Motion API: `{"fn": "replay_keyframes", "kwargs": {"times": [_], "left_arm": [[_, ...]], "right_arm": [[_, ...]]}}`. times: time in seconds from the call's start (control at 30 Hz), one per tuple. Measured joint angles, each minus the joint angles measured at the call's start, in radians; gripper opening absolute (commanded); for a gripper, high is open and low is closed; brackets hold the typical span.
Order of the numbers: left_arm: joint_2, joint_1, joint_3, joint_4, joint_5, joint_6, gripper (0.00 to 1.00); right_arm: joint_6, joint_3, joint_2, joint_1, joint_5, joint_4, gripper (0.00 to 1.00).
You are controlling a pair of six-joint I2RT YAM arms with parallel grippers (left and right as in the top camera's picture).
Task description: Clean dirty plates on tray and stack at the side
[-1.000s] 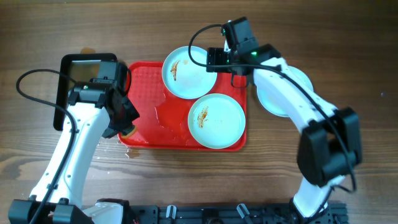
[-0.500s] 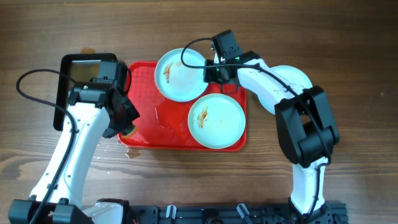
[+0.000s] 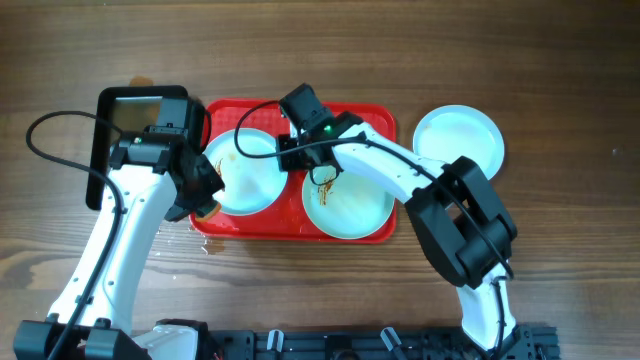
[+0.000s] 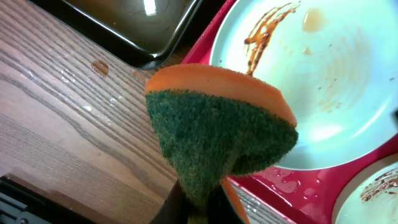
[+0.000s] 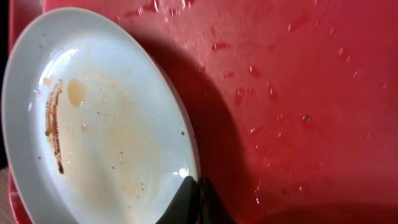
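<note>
Right pincer (image 5: 194, 188) low on plate (image 5: 106, 124) rim

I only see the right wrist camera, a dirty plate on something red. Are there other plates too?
Observer: Yes. A second smeared plate lies beside it on the red tray.
Operator: Any clean ones?
Observer: A third plate sits on the table right of the tray; I see no smears on it.
Operator: What's the other arm got?
Observer: The left end effector pinches an orange-and-green sponge by the left edge of your plate.
</note>
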Motion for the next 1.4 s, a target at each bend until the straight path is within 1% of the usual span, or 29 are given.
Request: {"fn": "replay_keyframes", "kwargs": {"times": [0.07,0.3,0.43,0.47,0.63,0.83,0.97,1.1,1.2,1.33,1.4], "left_arm": [[0.000,0.000,0.000,0.000,0.000,0.000,0.04],[0.000,0.000,0.000,0.010,0.000,0.000,0.04],[0.000,0.000,0.000,0.016,0.000,0.000,0.04],[0.000,0.000,0.000,0.016,0.000,0.000,0.04],[0.000,0.000,0.000,0.021,0.000,0.000,0.04],[0.000,0.000,0.000,0.040,0.000,0.000,0.04],[0.008,-0.003,0.000,0.083,0.010,0.032,0.04],[0.072,-0.005,0.000,0.136,0.030,0.050,0.04],[0.164,-0.006,0.000,0.218,0.102,0.093,0.04],[0.279,-0.008,0.000,0.267,0.179,0.119,0.04],[0.319,-0.008,0.000,0.275,0.192,0.122,0.04]], "right_arm": [[0.007,-0.010,0.000,0.002,0.000,-0.007,0.15],[0.010,-0.011,0.000,0.002,-0.001,-0.027,0.15],[0.010,-0.011,0.000,0.019,0.003,-0.027,0.14],[0.010,-0.011,0.000,0.031,0.011,-0.027,0.11],[0.010,-0.012,0.003,0.047,0.035,-0.031,0.04],[0.013,-0.012,0.027,0.047,0.029,-0.019,0.04],[0.013,-0.012,0.027,0.047,0.029,-0.020,0.04],[0.013,-0.008,0.028,0.047,0.029,-0.026,0.04],[0.013,-0.008,0.028,0.047,0.026,-0.027,0.04],[0.013,-0.008,0.028,0.047,0.026,-0.027,0.04],[0.013,-0.008,0.028,0.047,0.025,-0.027,0.04]]}}
